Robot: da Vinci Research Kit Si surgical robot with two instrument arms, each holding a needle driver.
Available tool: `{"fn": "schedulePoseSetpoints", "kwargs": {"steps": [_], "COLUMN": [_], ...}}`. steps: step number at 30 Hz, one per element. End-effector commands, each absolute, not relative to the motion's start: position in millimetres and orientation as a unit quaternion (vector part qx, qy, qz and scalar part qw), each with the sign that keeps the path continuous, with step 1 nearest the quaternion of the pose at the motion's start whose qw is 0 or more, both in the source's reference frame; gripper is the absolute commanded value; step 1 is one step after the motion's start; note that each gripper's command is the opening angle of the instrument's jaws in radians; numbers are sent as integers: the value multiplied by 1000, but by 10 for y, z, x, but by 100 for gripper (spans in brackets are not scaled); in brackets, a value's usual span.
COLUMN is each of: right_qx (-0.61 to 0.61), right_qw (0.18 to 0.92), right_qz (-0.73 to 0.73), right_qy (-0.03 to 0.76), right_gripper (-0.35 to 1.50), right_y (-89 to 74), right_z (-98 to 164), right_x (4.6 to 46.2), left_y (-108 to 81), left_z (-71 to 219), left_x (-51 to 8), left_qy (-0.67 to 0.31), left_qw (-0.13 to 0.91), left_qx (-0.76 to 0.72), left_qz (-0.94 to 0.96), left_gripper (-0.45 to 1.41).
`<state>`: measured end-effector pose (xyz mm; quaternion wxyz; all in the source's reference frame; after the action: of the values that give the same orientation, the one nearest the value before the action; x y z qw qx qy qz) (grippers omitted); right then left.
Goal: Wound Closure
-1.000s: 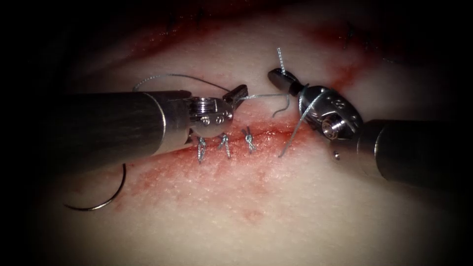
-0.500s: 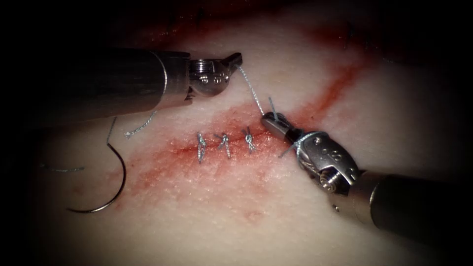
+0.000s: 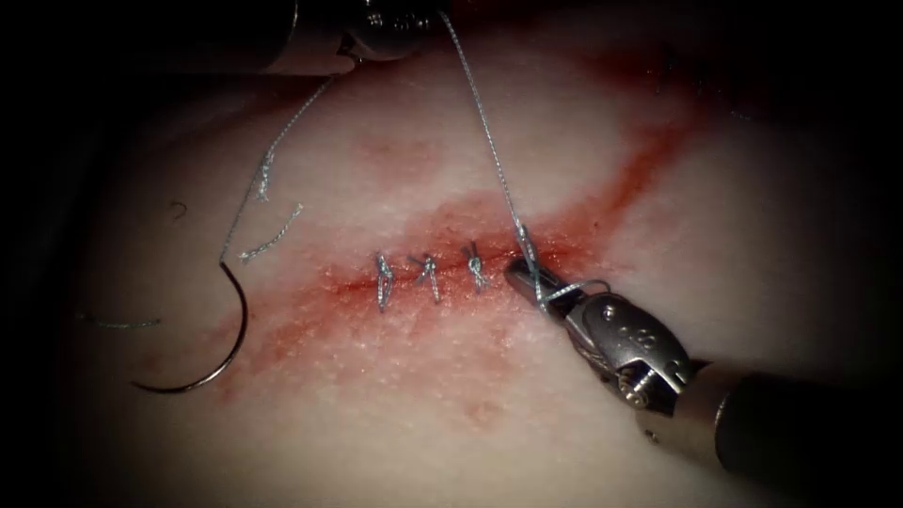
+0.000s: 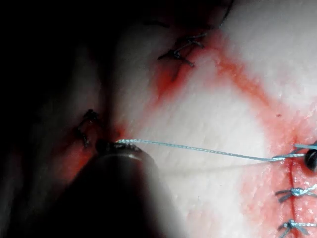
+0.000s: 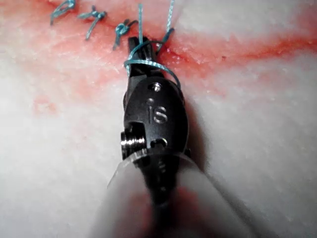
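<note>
Now, step: the throw is being cinched. Over the last second the left tool (image 3: pixel 428 13) has climbed off to the far edge and the right tool (image 3: pixel 525 278) has dropped onto the cut (image 3: pixel 564 249).
Left tool: jaws pinching the thread (image 3: pixel 484 132); in its wrist view the strand leaves the tip (image 4: pixel 111 146) drawn straight.
Right tool: jaws look pressed together on the short end of the thread, at the right end of the stitch row, with a loop wound round them (image 5: pixel 140 49).
Needle (image 3: pixel 230 343): free on the tissue (image 3: pixel 395 442), well left of the stitches, held by neither tool and not in the tissue.
Stitches (image 3: pixel 430 276): three tied ones sit along the cut, just left of the right tool's tip.
Doing it well: my read is that the two pulls should stay opposed and even, so the knot seats flat on the cut. The right tip should stay low, and the tension should be eased once the edges meet, not dragging on the tissue.
Thread axis: steep, running from the left tool down and slightly rightward to the knot.
Needle axis: the thread end is uppermost and the point is at lower left. The arc bulges right and its open side faces left.
Loose bits: cut ends of thread (image 3: pixel 273 240) lie near the needle.
</note>
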<state>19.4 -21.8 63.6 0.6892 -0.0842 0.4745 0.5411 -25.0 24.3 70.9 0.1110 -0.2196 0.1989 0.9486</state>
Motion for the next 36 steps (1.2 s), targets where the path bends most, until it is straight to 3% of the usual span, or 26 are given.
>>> {"fn": "schedulePoseSetpoints", "kwargs": {"steps": [1,36], "right_qx": [-77,-63], "right_qw": [691,724], "right_qz": [540,498], "right_qy": [474,473], "right_gripper": [-35,-35], "right_y": [-230,-271], "right_z": [635,570], "right_x": [203,201], "left_y": [257,406], "left_z": [714,743], "left_x": [-253,-234], "left_qy": [205,258], "left_qw": [111,118], "left_qx": [-219,-196], "left_qz": [947,939], "left_gripper": [-45,-45]}}
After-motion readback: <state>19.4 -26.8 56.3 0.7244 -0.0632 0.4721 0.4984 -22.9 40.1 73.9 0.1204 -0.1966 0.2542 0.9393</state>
